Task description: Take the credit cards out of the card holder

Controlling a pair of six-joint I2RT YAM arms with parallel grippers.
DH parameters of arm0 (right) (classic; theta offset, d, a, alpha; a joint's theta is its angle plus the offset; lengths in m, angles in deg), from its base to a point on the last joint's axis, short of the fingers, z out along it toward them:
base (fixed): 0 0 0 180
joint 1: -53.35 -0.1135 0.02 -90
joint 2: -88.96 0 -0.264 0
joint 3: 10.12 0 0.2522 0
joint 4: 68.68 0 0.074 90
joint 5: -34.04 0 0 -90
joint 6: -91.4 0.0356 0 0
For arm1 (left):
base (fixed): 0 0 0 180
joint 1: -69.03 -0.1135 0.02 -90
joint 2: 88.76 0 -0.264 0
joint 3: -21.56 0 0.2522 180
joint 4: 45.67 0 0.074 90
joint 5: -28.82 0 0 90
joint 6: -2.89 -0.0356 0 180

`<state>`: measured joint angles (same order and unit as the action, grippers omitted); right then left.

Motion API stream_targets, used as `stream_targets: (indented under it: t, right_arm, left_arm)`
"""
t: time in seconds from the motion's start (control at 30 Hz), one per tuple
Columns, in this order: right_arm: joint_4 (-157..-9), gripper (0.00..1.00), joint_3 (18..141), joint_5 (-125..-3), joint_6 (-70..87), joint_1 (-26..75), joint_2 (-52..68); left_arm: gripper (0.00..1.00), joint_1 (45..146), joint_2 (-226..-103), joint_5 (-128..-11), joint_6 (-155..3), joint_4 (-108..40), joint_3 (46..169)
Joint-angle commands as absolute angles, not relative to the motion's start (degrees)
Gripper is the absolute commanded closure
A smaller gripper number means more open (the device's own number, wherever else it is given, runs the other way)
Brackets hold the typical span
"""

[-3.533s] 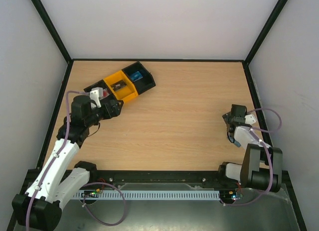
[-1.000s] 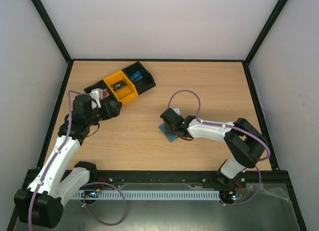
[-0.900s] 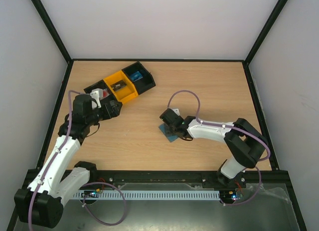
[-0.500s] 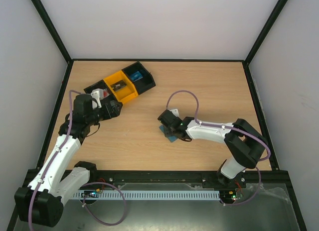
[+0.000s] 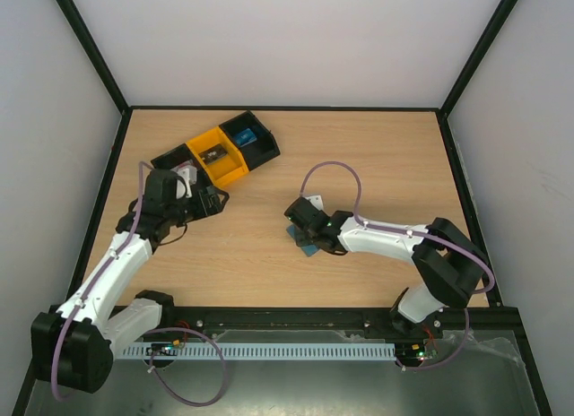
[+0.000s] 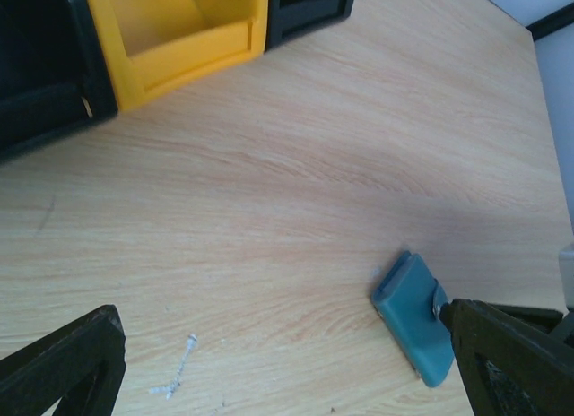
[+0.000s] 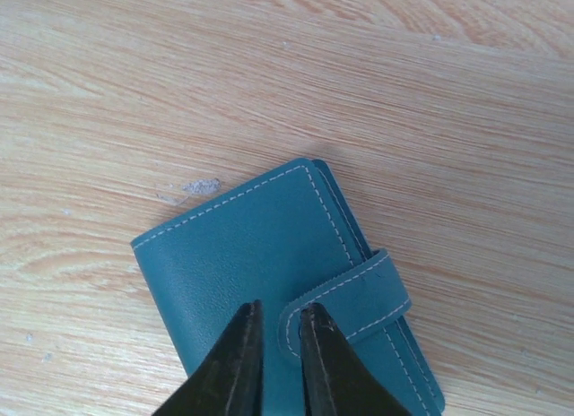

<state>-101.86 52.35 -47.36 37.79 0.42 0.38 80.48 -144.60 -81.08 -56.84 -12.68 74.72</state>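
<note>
Tabletop: light wood grain, walled in by a black frame.
Holder: lies flat and shut on the tabletop, about the middle left to right and a little toward the near edge. It is teal grey with pale stitching along its edges.
Tab: folded across the holder's top panel, lying flat, its rounded end pointing at the right end effector's tips.
Right end effector: comes down over the holder from its right side. The two dark tips stand narrow, nearly together, with the end of the tab in the slim gap between them. Whether they pinch the tab or only press on the panel cannot be told.
Left end effector: spread wide and holding nothing, well above bare wood. It is left of the holder and well apart from it, just near of the tray.
Tray: sits far left, set on a slant, with a yellow compartment between two black ones.
Card: a small blue rectangle lies in the tray's far right black compartment; its print is too small to read.
Scuff: a small white fleck on the wood just beside the holder's far corner.
</note>
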Motion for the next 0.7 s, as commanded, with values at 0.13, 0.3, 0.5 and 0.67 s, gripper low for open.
stream_targets:
  t: [0.13,0.3,0.5,0.67]
  right_arm:
    - [-105.4,0.73,53.3,-44.7,36.2,0.0,0.2]
    - [-103.2,0.70,52.7,-45.3,35.6,0.0,-1.8]
    - [-102.6,0.70,52.7,-43.7,34.8,0.0,-5.8]
    - [-103.8,0.88,52.5,-41.3,35.5,-0.3,-6.5]
  left_arm:
    - [0.00,81.6,-143.4,-84.0,-55.8,-12.7,73.6]
    - [0.00,81.6,-143.5,-84.2,-55.5,-12.7,73.4]
    - [0.00,82.0,-143.8,-84.6,-55.2,-12.7,72.9]
    - [0.00,82.3,-143.9,-84.7,-54.4,-12.9,72.5]
